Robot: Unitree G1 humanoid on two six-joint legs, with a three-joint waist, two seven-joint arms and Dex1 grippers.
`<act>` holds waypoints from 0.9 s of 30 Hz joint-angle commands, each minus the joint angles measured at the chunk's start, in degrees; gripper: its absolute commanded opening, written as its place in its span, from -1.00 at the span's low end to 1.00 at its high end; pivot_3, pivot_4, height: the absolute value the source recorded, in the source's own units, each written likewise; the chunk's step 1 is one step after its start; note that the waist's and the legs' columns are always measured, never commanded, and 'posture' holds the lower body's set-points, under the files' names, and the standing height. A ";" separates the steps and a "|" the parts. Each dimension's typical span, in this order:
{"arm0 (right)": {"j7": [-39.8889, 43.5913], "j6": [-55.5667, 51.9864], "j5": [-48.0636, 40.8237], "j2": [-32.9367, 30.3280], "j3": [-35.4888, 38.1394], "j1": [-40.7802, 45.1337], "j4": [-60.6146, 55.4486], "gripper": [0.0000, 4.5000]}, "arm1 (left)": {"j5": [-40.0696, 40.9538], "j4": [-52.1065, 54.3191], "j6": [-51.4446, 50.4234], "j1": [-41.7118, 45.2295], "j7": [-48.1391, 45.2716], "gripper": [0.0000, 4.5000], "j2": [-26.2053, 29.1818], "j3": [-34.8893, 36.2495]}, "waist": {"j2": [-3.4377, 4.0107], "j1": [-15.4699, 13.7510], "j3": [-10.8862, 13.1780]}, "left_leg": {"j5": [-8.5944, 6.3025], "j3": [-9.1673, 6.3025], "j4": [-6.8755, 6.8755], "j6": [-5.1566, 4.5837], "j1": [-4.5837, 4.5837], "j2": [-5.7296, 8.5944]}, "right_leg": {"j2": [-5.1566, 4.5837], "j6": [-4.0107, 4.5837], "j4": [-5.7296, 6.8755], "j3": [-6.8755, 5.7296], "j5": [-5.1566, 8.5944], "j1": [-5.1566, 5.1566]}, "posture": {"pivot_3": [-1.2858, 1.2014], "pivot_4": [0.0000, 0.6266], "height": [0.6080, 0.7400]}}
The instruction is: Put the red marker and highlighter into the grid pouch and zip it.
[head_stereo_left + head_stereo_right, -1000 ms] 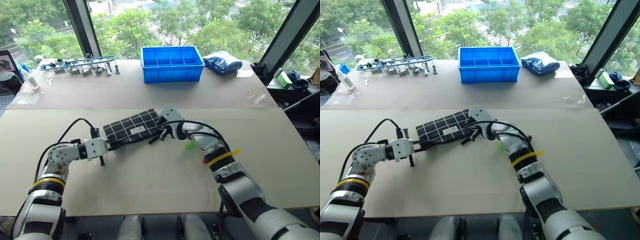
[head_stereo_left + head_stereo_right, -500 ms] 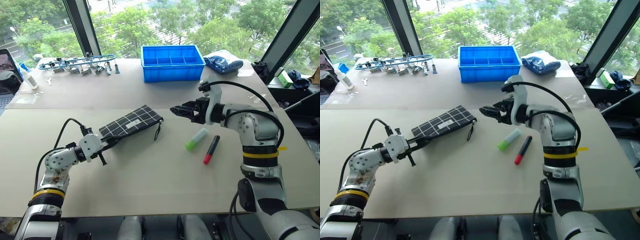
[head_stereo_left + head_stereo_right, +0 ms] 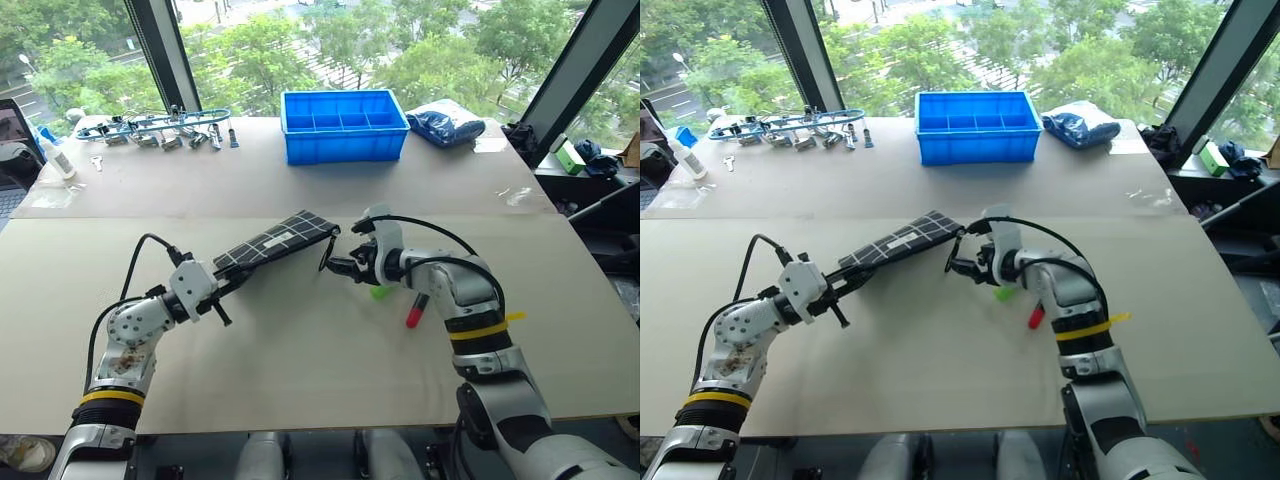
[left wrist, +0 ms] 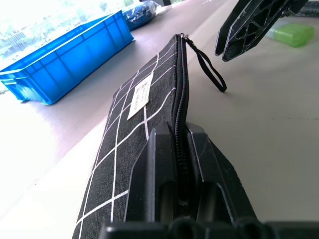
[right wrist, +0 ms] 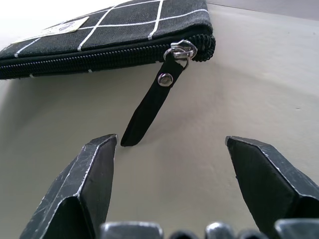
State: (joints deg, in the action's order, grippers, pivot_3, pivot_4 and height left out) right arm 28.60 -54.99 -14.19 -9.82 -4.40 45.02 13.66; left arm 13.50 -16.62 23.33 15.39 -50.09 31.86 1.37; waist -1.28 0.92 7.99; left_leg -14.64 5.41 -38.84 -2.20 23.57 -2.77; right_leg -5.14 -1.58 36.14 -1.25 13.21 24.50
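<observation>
My left gripper (image 3: 222, 287), jaws clamped on the near end of the pouch (image 3: 280, 239), holds it tilted above the bench (image 3: 300, 370). At its two o'clock, my right gripper (image 3: 338, 266), jaws wide, faces the strap (image 5: 152, 105). The highlighter (image 3: 381, 291) and marker (image 3: 414, 311) lie just right of it.

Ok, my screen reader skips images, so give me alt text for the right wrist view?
The open right gripper faces the grid pouch's closed zipper end, its black strap pull hanging to the beige table just ahead of the fingers, untouched.
</observation>
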 commanded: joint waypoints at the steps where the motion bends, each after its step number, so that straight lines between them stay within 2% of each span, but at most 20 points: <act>1: 0.04 2.41 -0.37 0.70 0.40 2.22 0.36 0.72 | 0.51 1.87 -0.34 -0.05 0.51 -1.00 -0.08 1.09 | 0.00 0.00 0.00 | 0.00 0.00 0.00 0.00 0.00 0.00 | 0.00 0.00 0.00 0.00 0.00 0.00 | 0.03 -0.52 1.00; 7: 0.37 4.64 0.19 1.17 -0.38 2.92 1.89 0.72 | 0.40 2.05 -0.60 -0.06 0.49 -1.00 -0.08 1.06 | 0.00 -0.02 0.00 | 0.00 0.00 -0.01 0.00 0.01 0.00 | -0.01 0.00 0.00 0.00 0.00 0.00 | 0.03 -0.52 1.00; 8: 0.87 5.11 0.04 1.11 -0.64 2.81 1.45 0.50 | 0.38 2.07 -0.64 -0.05 0.51 -1.00 -0.09 1.06 | 0.00 -0.03 0.00 | 0.00 0.00 -0.01 0.00 0.01 0.01 | -0.02 0.00 0.00 0.00 0.00 -0.01 | 0.03 -0.52 1.00; 10: 1.58 5.59 -0.44 1.09 -0.78 2.68 0.67 0.25 | 0.38 2.11 -0.69 -0.03 0.55 -1.00 -0.12 1.07 | 0.00 -0.02 0.00 | 0.00 0.00 -0.01 0.00 0.01 0.01 | -0.03 0.00 0.00 0.00 0.00 -0.01 | 0.03 -0.52 1.00; 18: 4.69 5.38 -2.01 1.20 -2.03 2.25 -3.16 -0.98 | 0.32 1.95 -0.60 0.15 0.99 -1.00 -0.35 1.18 | 0.00 -0.01 0.00 | 0.00 0.00 -0.01 0.00 0.01 0.01 | -0.02 0.00 0.01 0.00 0.00 -0.01 | 0.03 -0.52 1.00; 27: 4.95 5.63 -1.57 2.38 -3.20 2.59 -2.62 -0.98 | 0.19 2.16 -0.65 0.24 1.95 -1.00 -0.82 1.03 | 0.00 -0.02 0.00 | 0.00 0.00 -0.01 0.00 0.01 0.01 | -0.02 0.00 0.02 0.00 0.00 -0.01 | 0.03 -0.52 1.00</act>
State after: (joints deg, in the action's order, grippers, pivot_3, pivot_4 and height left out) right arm 32.58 -50.65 -14.77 -7.94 -7.77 46.58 12.82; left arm 13.48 -16.54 22.50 15.36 -48.77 31.30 1.42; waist -1.27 0.90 7.99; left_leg -14.64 5.40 -38.85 -2.20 23.57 -2.77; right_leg -5.16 -1.59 36.17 -1.25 13.21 24.49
